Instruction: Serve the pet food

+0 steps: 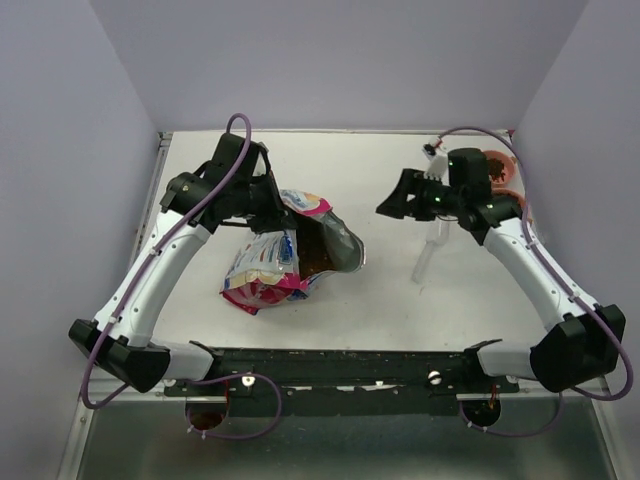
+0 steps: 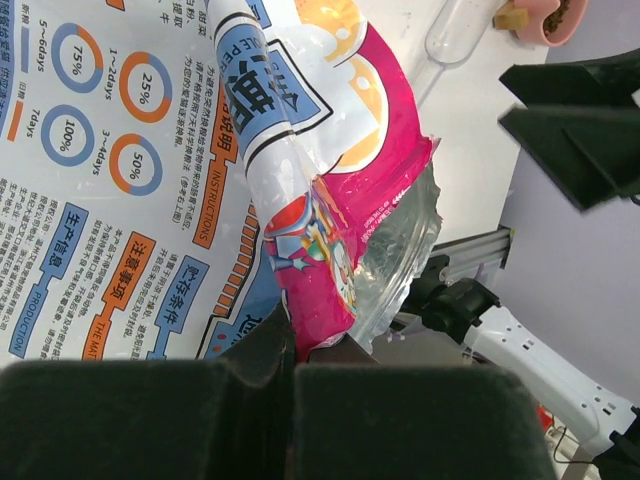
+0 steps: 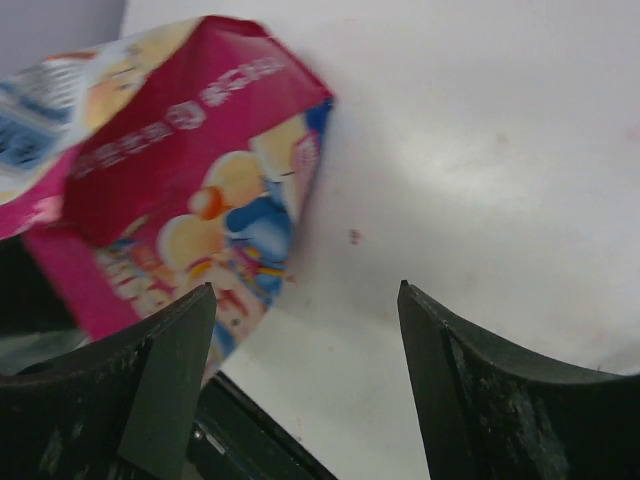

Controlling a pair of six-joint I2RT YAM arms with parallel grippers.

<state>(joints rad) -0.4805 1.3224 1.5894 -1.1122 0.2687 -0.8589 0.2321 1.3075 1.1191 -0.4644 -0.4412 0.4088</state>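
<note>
Pet food [image 1: 318, 262] inside bag [image 1: 262, 270] | left gripper [image 1: 278, 204] clamps bag | right gripper [image 1: 393, 206] wide, apart

On one table [image 1: 400, 300]: two robot arms, the left arm [image 1: 150, 280] and the right arm [image 1: 535, 265]; two grippers, the left gripper [image 2: 293, 365] and the right gripper [image 3: 305, 385]; one printed bag [image 1: 270, 265]; one clear scoop [image 1: 428, 252]; two pink bowls [image 2: 548, 32]; two patches of pet food [image 2: 562, 10].

Left arm [image 1: 150, 278] and right arm [image 1: 535, 265]: white links, black joints. A purple cable [image 1: 239, 115] loops along each. Black rail [image 1: 340, 362] at the bases; fingers [image 3: 165, 390] matte black.
</note>
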